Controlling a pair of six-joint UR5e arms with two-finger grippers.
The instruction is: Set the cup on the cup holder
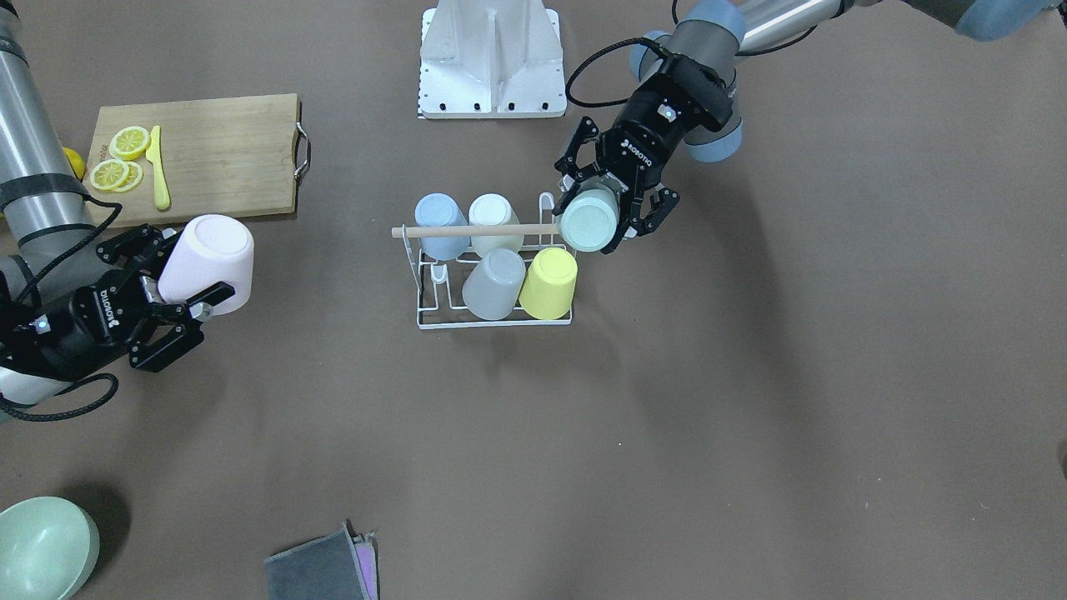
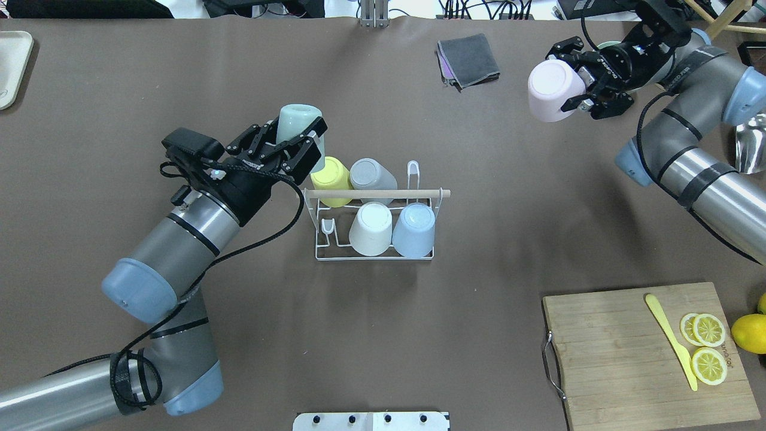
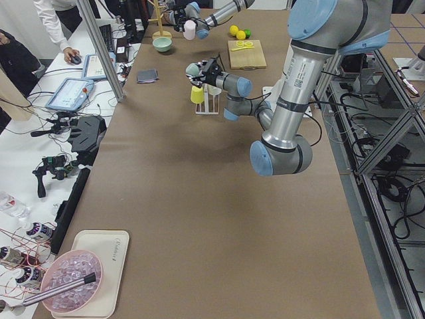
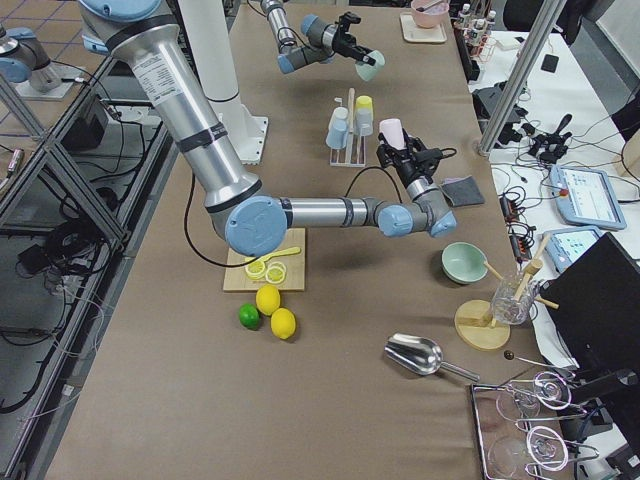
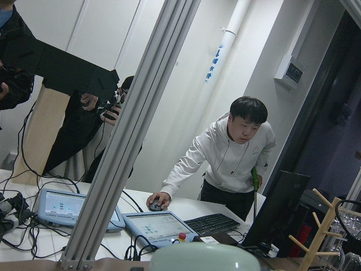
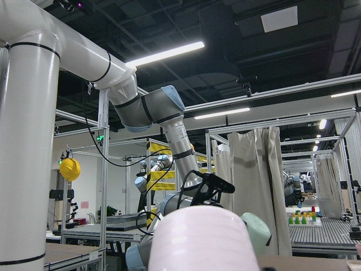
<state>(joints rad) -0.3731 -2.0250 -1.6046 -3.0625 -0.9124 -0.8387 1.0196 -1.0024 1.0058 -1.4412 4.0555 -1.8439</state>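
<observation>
The cup holder (image 2: 374,245), a white wire rack with a wooden rod handle (image 1: 475,231), stands mid-table and bears blue, white, grey and yellow cups upside down. My left gripper (image 2: 299,140) is shut on a mint green cup (image 2: 298,123), held just off the rack's end beside the yellow cup (image 2: 330,176); it shows in the front view (image 1: 590,218) too. My right gripper (image 2: 575,87) is shut on a pink cup (image 2: 553,90), held high and far from the rack; the front view shows that cup (image 1: 208,260).
A wooden cutting board (image 2: 628,353) with lemon slices and a yellow knife lies near the robot's right. A whole lemon (image 2: 749,333) sits beside it. A grey cloth (image 2: 470,58) and a green bowl (image 1: 42,546) lie at the far side.
</observation>
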